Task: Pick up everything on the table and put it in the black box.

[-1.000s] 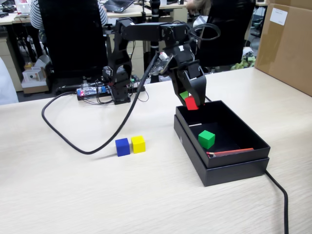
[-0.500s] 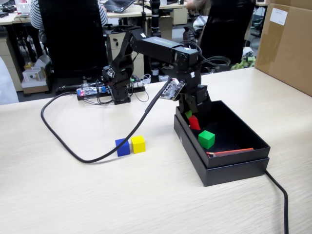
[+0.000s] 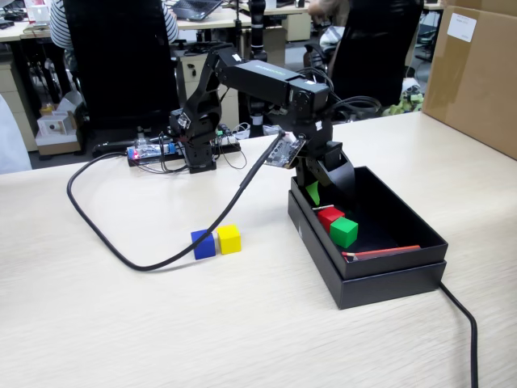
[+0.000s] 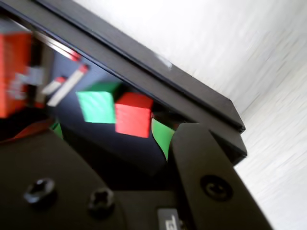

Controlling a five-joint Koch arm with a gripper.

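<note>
The black box (image 3: 389, 280) stands right of centre in the fixed view. A red cube (image 3: 329, 215) and a green cube (image 3: 344, 232) lie side by side inside it, with a thin red stick (image 3: 380, 252) near its front wall. My gripper (image 3: 323, 191) hangs over the box's far end, open and empty, just behind the red cube. In the wrist view the red cube (image 4: 133, 114) and green cube (image 4: 98, 105) lie on the box floor beyond my open gripper (image 4: 109, 134), next to the box wall (image 4: 192, 91). A blue cube (image 3: 203, 244) and a yellow cube (image 3: 229, 239) touch each other on the table left of the box.
A thick black cable (image 3: 121, 252) loops across the table and passes across the front of the blue cube. Another cable (image 3: 464, 323) runs off the front right. A large brown carton (image 3: 477, 73) stands at the back right. The arm's base and a circuit board (image 3: 153, 152) are at the back.
</note>
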